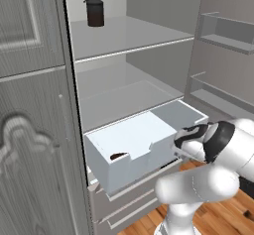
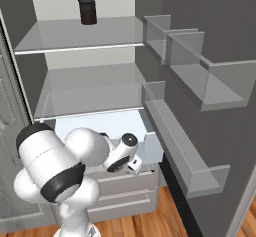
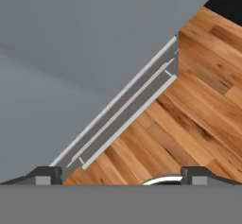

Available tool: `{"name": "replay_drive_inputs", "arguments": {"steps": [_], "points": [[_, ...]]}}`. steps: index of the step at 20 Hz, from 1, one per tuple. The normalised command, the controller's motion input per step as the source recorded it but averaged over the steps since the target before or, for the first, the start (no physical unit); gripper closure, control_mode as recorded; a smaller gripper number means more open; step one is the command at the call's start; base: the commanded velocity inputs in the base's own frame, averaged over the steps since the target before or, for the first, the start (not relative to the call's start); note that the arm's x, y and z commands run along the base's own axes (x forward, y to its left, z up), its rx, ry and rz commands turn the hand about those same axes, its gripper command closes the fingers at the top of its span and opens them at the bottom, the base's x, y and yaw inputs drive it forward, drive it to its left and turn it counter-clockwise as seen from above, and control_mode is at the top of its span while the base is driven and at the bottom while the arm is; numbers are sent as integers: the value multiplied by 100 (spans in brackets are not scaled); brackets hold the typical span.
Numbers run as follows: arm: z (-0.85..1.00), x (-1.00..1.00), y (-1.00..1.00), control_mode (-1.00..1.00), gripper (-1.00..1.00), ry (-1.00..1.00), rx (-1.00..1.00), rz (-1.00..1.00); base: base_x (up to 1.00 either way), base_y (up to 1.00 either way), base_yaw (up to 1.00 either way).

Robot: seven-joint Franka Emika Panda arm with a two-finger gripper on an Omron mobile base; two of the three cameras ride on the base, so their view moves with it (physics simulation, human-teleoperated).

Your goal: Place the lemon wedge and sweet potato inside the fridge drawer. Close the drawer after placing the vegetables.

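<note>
Your drawer (image 1: 131,147) stands pulled out from the fridge's bottom level, under the lower shelf (image 1: 119,97). The sweet potato (image 1: 118,156) lies inside it near the front wall. Your gripper (image 3: 121,175) is beside the drawer's right front corner, fingers (image 3: 45,176) wide apart and holding nothing, over the wood floor (image 3: 189,105). A dark jar (image 1: 95,11) stands on the top shelf.

Dark jar (image 1: 95,11) (lidded) stands on top shelf (image 1: 129,38).
</note>
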Motion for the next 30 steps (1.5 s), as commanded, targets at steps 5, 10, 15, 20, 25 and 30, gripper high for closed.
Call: {"name": "replay_drive_inputs", "arguments": {"steps": [5,10,15,20,25,30], "points": [[0,31,41,-100,-100,0,0,-14,0,0,0],[6,39,34,-100,-100,0,0,-18,0,0,0],[2,50,33,-100,-100,0,0,-21,0,0,0],[1,53,30,-100,-100,0,0,-21,0,0,0],[8,56,14,-100,-100,0,0,-19,0,0,0],[17,62,2,-100,-100,0,1,-14,0,0,0]]}}
